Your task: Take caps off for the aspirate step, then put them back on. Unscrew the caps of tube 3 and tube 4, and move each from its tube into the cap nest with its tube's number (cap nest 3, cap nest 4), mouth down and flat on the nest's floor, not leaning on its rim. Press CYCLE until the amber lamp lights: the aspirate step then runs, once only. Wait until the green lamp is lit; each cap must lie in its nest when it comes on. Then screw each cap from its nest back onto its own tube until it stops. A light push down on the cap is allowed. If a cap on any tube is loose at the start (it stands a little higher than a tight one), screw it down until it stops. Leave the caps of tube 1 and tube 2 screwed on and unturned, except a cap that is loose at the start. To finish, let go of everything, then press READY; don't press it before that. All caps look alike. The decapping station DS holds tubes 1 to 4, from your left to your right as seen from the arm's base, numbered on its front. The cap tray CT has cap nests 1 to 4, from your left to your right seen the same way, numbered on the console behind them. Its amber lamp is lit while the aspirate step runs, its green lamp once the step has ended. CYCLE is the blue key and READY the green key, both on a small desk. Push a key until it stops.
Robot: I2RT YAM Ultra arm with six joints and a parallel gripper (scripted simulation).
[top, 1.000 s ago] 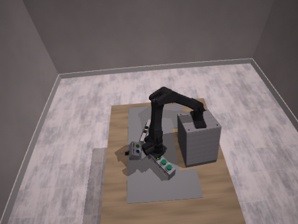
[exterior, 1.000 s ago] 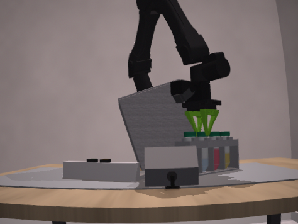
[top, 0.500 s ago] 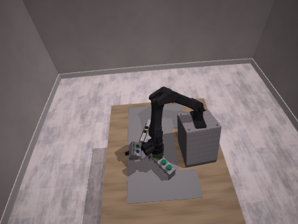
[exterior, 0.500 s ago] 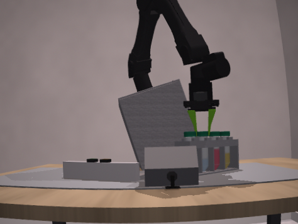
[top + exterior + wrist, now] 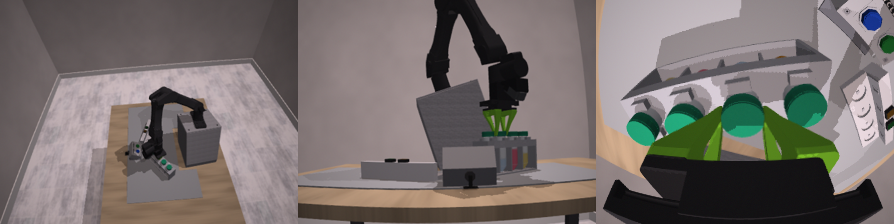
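From where I stand, the nearest thing on the wooden surface (image 5: 392,198) is a small grey desk (image 5: 469,167) with a black knob on its front. Off to its left lies a long pale tray (image 5: 398,170) with two dark discs on top. Just behind the desk stands the tube rack (image 5: 530,148), a grey block holding four tubes; blue, red and yellow liquid shows through the clear walls.

Now the action: the black arm (image 5: 486,34) bends down over the rack, and the hand (image 5: 499,129) with its green fingers (image 5: 490,121) points straight down at the row of green caps. The fingers are pinching one cap (image 5: 743,113), squeezed onto it from both sides. In the wrist view that cap is the third from the left of the four, with two caps to its left and one cap (image 5: 805,104) to its right. All four caps sit on their tubes at about the same level.

Beyond the rack rises a tall grey block (image 5: 452,113), where the arm is mounted. From above, the blue key (image 5: 137,151) and the green key (image 5: 137,146) show on the desk beside the hand.
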